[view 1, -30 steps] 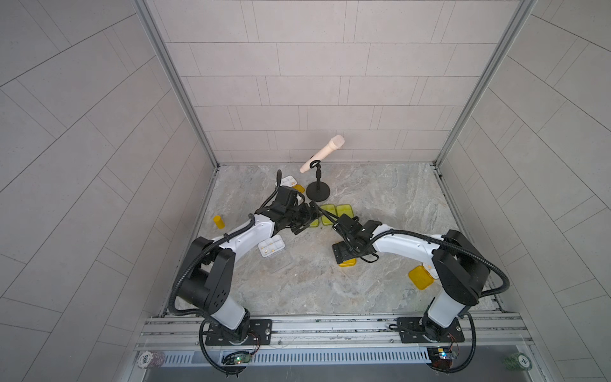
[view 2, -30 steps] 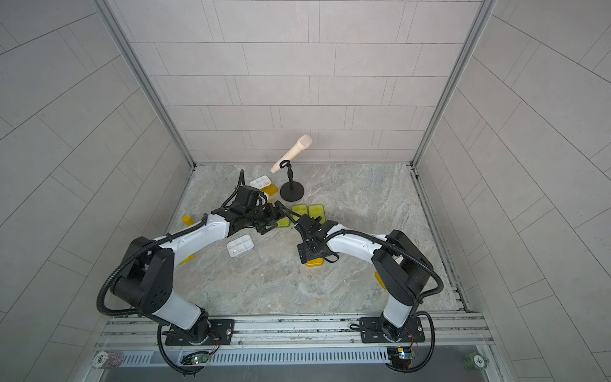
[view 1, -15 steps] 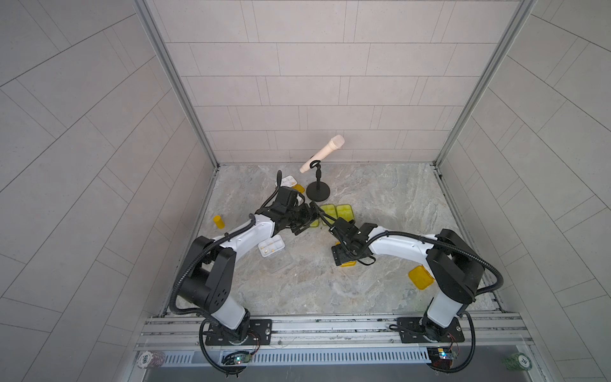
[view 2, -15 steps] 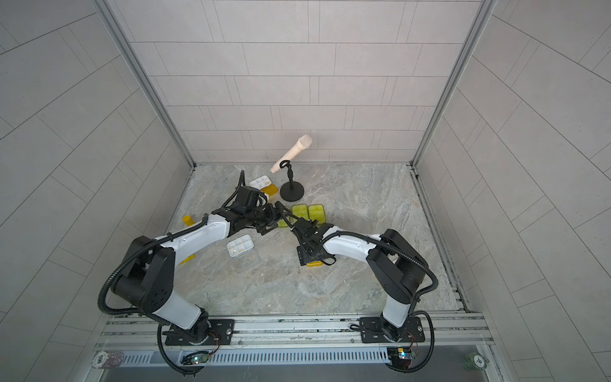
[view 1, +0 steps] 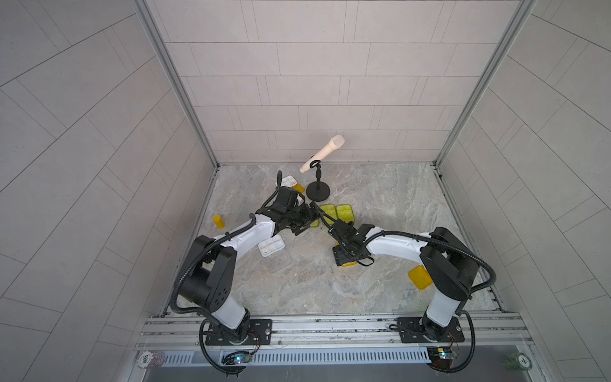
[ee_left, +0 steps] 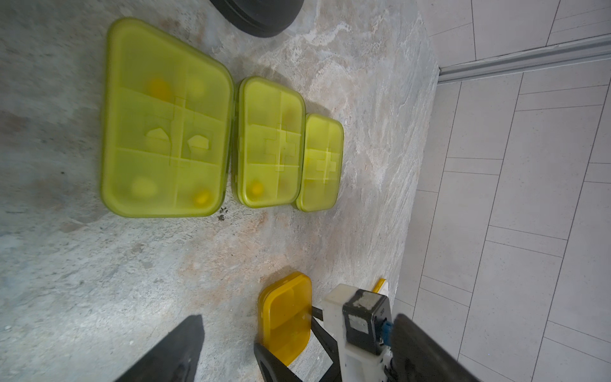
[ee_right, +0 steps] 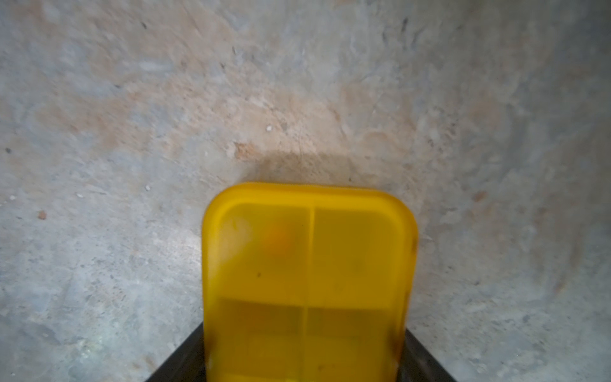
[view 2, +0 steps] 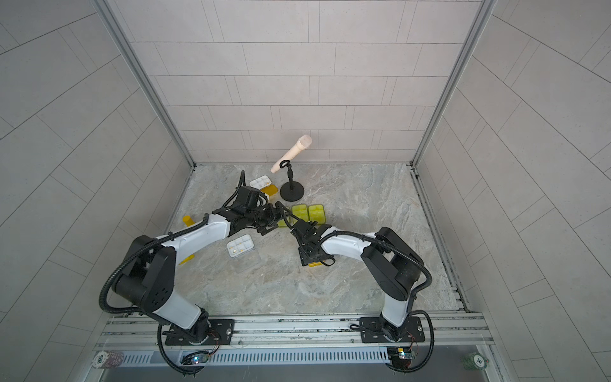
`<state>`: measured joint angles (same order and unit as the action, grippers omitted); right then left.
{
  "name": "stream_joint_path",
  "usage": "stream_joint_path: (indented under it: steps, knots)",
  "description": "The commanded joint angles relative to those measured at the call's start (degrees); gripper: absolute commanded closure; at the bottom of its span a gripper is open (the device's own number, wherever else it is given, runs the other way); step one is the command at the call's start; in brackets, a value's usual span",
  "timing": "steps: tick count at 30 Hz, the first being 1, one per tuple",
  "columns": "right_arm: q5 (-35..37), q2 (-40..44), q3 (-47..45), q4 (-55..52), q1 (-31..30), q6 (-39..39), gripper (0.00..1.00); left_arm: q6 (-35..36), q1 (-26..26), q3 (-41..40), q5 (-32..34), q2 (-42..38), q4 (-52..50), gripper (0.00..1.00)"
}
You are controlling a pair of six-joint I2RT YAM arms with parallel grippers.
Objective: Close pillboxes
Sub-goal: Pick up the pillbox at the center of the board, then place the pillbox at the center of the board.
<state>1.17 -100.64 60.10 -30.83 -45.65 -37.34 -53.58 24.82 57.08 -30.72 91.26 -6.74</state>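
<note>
In both top views the left gripper (view 1: pixel 308 216) reaches over the marbled surface (view 1: pixel 380 205), right beside the lime green pillboxes (view 1: pixel 344 211). These lie side by side with their lids down, near the microphone stand (view 1: pixel 318 191). The right gripper (view 1: pixel 343 260) points down onto an orange-yellow pillbox (view 1: pixel 349 264) near the middle of the surface and hides most of it. A pillbox with a clear lid (view 1: pixel 271 246) lies open next to the left arm, its white tray showing. Another open pillbox (view 1: pixel 288 181) sits toward the back wall. A second orange-yellow pillbox (view 1: pixel 420 277) lies open by the right arm's shoulder. A small yellow bottle (view 1: pixel 218 221) stands near the left wall.

In the left wrist view, the left gripper's fingers (ee_left: pixel 180 347) are spread wide and grip nothing. Three lime green pillboxes lie closed in a row, with pills faintly visible through the lids. Nearer the camera is the orange-yellow pillbox (ee_left: pixel 286 317), with the right gripper at its edge.

In the right wrist view, the orange-yellow pillbox (ee_right: pixel 307 264) has its lid shut and its dividers show through. The right gripper's dark fingers (ee_right: pixel 178 360) pinch it by its two long sides. It cannot be told whether the pillbox rests on the surface.
</note>
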Motion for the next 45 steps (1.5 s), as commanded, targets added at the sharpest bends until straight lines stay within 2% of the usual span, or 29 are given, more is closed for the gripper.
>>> stream_joint_path:
  steps: [1, 11, 17, 28, 33, 45]
  knots:
    - [1.1, 3.6, -1.7, 0.1, 1.2, 0.3, 0.26, -0.7, 0.1, -0.6, -0.5, 0.3, 1.4, 0.08]
    - [2.9, 8.4, -3.9, 0.5, 9.9, 5.9, 0.28, -1.0, 0.1, -0.6, -1.2, 0.5, 1.9, 0.08]
    - [2.8, 7.4, -1.9, 0.7, 16.5, 9.4, 0.28, -1.2, 0.2, -0.7, -1.5, 0.6, 2.2, 0.08]
    - [-2.5, -4.7, 10.2, 0.1, 25.6, 13.7, 0.29, -1.3, 0.1, -0.7, -1.8, 0.6, 2.4, 0.08]
    - [-3.2, -9.7, 16.9, -2.7, 26.5, 15.2, 0.29, -1.3, 0.1, -0.8, -1.9, 0.7, 2.6, 0.08]
    - [-5.3, -17.4, 24.9, -5.0, 28.6, 17.2, 0.29, -1.4, 0.2, -0.7, -2.1, 0.8, 2.8, 0.08]
